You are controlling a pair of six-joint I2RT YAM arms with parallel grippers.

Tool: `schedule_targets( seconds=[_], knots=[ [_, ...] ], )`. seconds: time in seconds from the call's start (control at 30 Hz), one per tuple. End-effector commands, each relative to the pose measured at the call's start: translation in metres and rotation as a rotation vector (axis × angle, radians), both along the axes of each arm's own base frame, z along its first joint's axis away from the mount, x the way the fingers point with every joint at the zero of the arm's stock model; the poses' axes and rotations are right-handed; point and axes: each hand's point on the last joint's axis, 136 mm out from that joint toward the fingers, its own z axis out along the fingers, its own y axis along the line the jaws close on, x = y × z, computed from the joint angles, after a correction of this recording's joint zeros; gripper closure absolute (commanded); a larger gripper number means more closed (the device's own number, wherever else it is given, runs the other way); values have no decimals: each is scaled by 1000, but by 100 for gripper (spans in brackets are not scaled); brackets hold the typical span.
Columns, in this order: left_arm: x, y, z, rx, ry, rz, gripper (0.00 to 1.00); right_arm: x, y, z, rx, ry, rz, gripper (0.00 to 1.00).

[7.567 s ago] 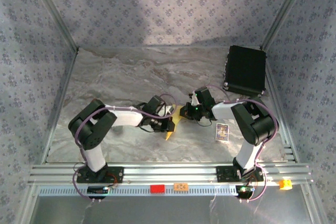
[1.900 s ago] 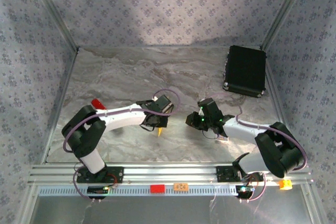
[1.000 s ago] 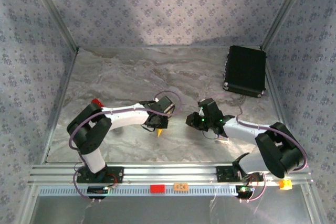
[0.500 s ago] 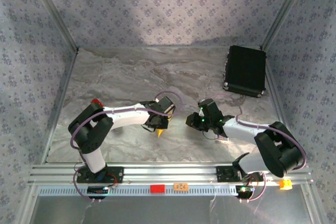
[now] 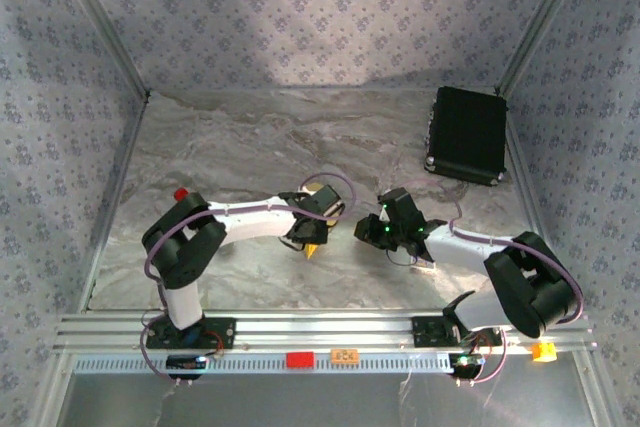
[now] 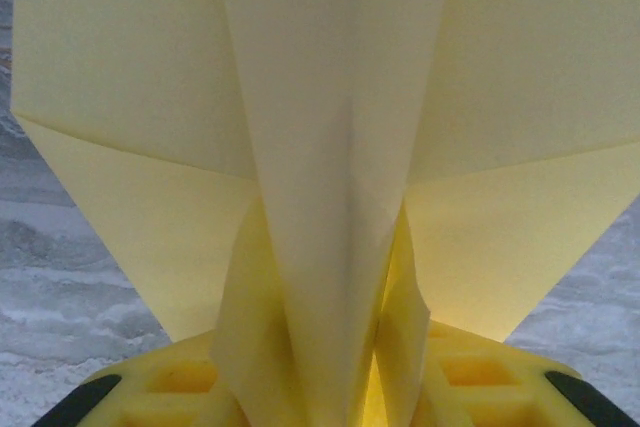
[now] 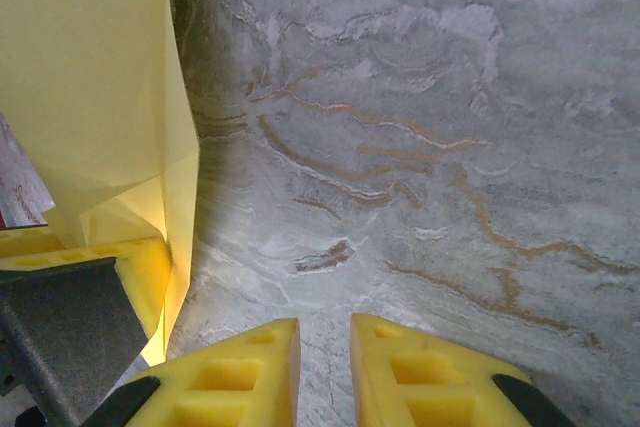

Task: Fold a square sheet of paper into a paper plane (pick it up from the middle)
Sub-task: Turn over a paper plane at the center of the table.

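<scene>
We see the paper plane [image 6: 330, 97] standing upright between the left fingers [image 6: 170, 385], its centre crease facing the wrist camera and its 2 wings spreading up and outward. The folded yellow layers run down into the gap between the 2 fingers, but we cannot tell whether the fingers press on them or stand loose around them. From above, the paper plane [image 5: 314, 249] shows as a yellow tip under the left wrist, near the middle of the table [image 5: 230, 137]. The right fingers [image 7: 240, 379] hover just beside it over bare marble, a narrow slit apart, with nothing between them. In the right wrist view the plane [image 7: 90, 97] rises along the left edge. A black case [image 5: 468, 134] lies well apart, at the far right corner.
</scene>
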Motion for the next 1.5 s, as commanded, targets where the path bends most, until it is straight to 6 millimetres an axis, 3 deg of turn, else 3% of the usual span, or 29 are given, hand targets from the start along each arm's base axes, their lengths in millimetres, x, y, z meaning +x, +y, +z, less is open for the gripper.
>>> schedule_targets(
  seconds=[0.0, 0.63, 1.17, 1.33, 1.47],
  knots=[
    [-9, 14, -17, 89, 46, 38, 66, 0, -6, -4, -9, 8, -27, 77],
    [-1, -4, 9, -4, 21, 94, 62, 3, -17, 10, -21, -28, -47, 76],
    [3, 1, 43, -39, -40, 110, 61, 9, -25, 24, -29, -63, -55, 75],
    [4, 6, 58, -57, -86, 113, 61, 13, -40, 41, -82, -133, -75, 74],
    [10, 17, 78, -64, -176, 114, 58, 18, -66, 64, -178, -211, -125, 70]
  ],
)
